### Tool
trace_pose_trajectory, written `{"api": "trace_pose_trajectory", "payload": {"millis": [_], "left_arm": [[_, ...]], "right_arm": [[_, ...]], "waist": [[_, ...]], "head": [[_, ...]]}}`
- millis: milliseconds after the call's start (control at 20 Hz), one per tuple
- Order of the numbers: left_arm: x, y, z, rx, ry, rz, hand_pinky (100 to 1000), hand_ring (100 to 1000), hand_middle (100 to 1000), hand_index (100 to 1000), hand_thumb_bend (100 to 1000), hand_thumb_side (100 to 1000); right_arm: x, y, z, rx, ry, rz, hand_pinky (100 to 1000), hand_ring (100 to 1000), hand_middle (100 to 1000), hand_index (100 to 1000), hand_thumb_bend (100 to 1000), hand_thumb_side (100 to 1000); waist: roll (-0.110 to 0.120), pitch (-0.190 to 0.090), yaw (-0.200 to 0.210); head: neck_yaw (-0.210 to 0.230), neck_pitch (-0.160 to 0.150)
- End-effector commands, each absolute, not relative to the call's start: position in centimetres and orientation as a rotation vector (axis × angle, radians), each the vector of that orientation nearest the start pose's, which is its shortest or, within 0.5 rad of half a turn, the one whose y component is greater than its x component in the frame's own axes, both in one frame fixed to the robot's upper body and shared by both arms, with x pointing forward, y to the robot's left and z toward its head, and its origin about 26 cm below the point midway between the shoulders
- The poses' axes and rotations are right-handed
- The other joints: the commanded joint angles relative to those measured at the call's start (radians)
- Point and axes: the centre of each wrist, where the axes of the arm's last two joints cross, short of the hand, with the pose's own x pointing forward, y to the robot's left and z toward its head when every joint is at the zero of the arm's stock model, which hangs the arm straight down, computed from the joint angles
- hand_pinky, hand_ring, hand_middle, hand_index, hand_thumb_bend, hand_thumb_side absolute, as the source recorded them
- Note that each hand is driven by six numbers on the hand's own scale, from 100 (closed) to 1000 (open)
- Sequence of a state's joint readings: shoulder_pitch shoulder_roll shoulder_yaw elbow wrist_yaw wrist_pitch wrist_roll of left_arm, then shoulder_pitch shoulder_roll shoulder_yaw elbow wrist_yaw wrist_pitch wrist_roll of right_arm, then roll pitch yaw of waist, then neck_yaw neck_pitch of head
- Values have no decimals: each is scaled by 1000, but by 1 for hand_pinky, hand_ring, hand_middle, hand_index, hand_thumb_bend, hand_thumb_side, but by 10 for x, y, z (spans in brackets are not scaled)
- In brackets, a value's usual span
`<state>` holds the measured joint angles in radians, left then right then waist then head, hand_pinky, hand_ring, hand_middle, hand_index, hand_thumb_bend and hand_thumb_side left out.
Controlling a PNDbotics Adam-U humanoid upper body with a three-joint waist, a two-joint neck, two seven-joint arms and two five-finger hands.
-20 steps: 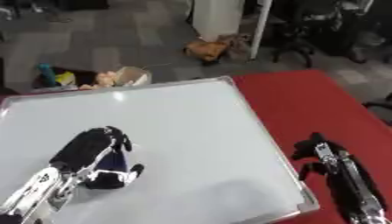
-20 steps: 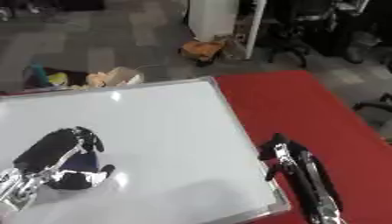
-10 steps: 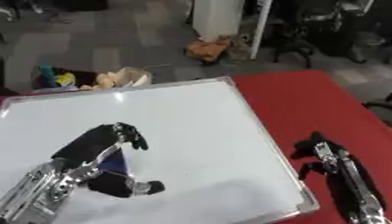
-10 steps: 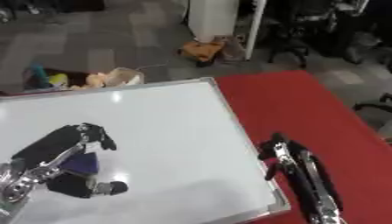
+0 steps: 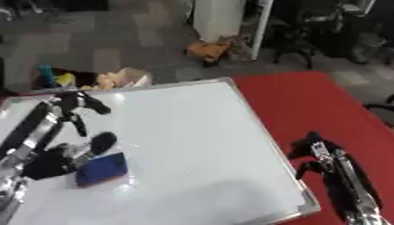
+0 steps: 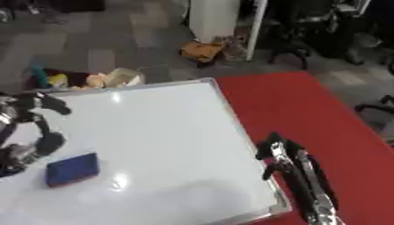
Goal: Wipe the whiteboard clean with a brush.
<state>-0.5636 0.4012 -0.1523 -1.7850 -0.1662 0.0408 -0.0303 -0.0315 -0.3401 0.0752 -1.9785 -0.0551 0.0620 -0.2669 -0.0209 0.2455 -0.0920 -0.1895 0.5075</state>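
Right eye view shows blue brush [image 6: 72, 169] lying flat on whiteboard [image 6: 162, 132], lower left area, not gripped. Left hand [image 5: 73, 127] just beside it on the near-left side, fingers [image 5: 86, 103] spread and lifted above the board, thumb near the brush top edge in the left eye view; contact between thumb and brush cannot be confirmed. Looks released or not yet grasped, probably set down flat so the wiping face sits on the board. Board surface reads white with glare spots, no marks visible, so wiping likely near done or nothing left to see. Whiteboard rests on red bench [image 5: 308, 101], frame edge running along the red cover. Right hand [image 5: 314, 151] hovers above the red cover just beside the board's right edge, fingers loosely curled, gripping nothing, probably parked idle; not touching the frame. Clutter on floor [image 5: 115, 44] beyond, irrelevant.
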Motion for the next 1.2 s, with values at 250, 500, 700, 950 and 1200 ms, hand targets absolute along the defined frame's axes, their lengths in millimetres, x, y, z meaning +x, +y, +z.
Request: {"api": "trace_pose_trajectory", "payload": {"millis": [250,500,700,950,1200], "left_arm": [[340,276,236,377,-2225,-254,420,828,614,687,695,925],[337,295,221,403,-2162,-120,413,831,610,678,661,937],[338,302,213,384,-2122,-81,410,831,607,677,600,944],[337,304,211,359,-2112,-70,404,818,592,676,612,944],[337,305,208,339,-2109,-67,398,812,586,676,616,940]], "right_arm": [[265,-276,126,-305,-1974,87,311,580,492,602,100,840],[265,-275,126,-307,-1975,83,311,580,492,606,100,841],[264,-276,126,-312,-1975,69,310,579,491,608,100,839],[265,-275,125,-312,-1980,60,309,578,490,610,100,837],[265,-275,125,-315,-1985,49,309,576,489,610,100,835]], "waist": [[2,-17,4],[0,-16,18],[-2,-14,18],[-6,-12,21],[-7,-11,24]], "head": [[-18,-14],[-17,-10],[-17,-7],[-17,-2],[-10,-4]]}}
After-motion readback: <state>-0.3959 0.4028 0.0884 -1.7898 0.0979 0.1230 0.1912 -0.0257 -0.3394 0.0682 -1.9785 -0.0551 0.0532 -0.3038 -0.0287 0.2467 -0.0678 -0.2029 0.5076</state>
